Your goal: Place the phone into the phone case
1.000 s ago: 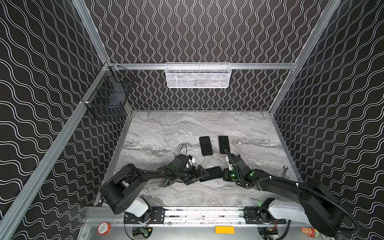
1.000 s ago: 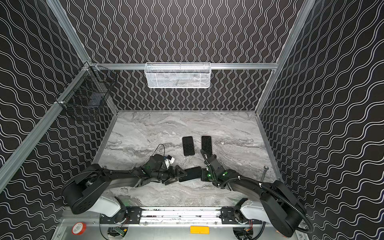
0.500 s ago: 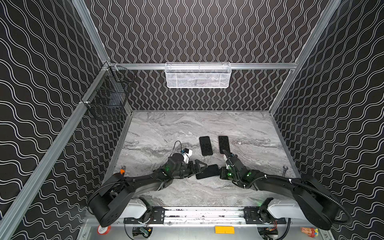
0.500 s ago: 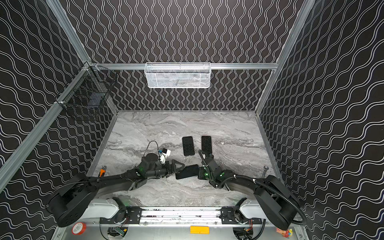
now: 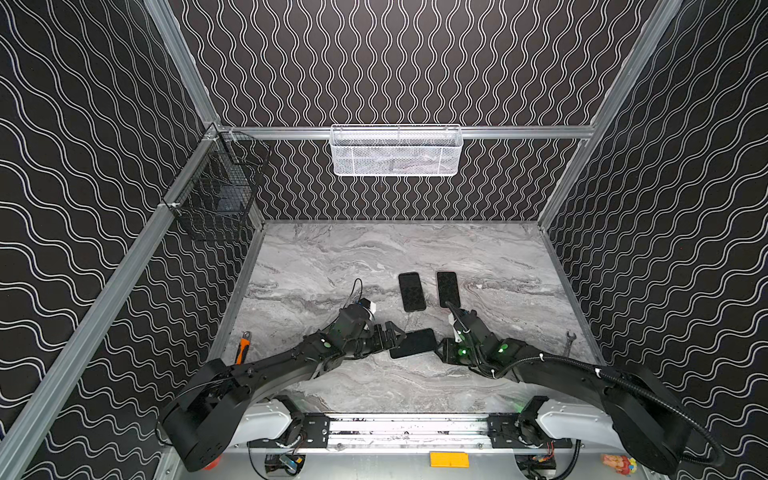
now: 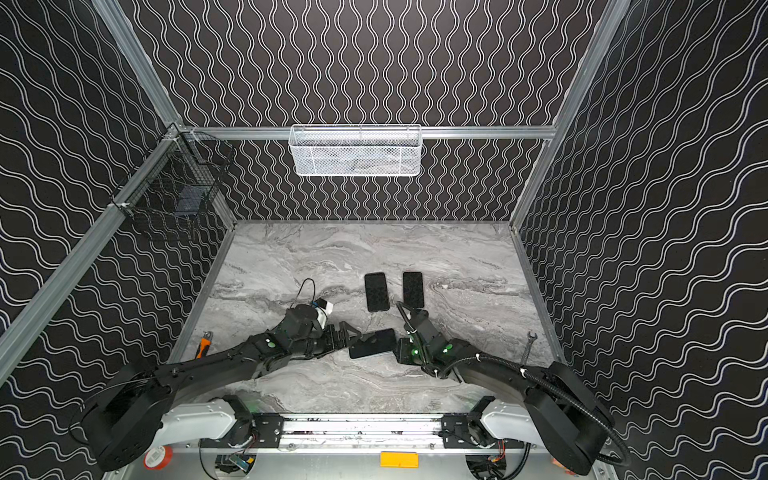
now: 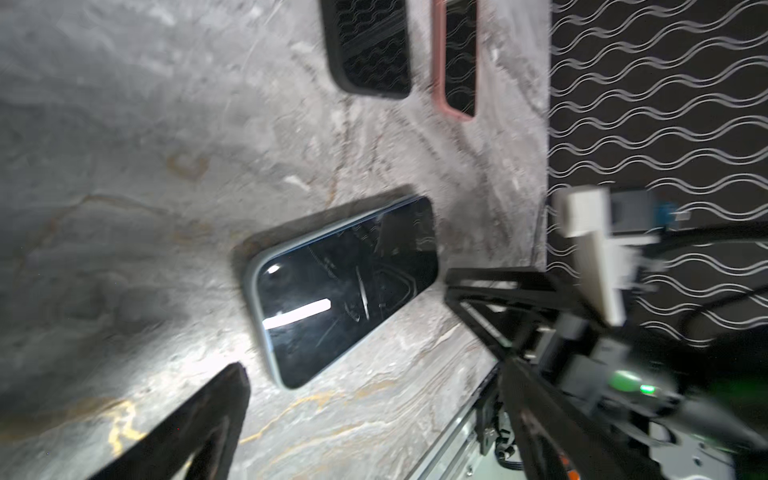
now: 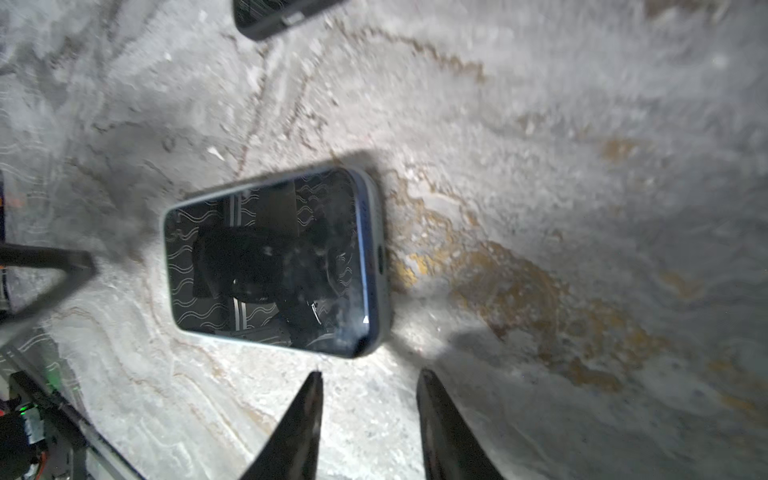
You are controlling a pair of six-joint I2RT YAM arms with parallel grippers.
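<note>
1. The right gripper [image 8: 370, 376] has let go, the left gripper [image 5: 395, 336] backed off; both open, empty
2. The phone [image 5: 413, 343] lies between them, apparently seated in its pale-blue phone case [image 8: 376, 257]
3. Release step; next, move both grippers back in to shift it

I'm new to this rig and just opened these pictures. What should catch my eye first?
A phone lies flat, screen up, near the front of the marble table, between the open left gripper and open right gripper, held by neither. Just behind it, a black-cased phone and a pink-cased phone lie side by side; a white mesh basket hangs on the back rail.
</note>
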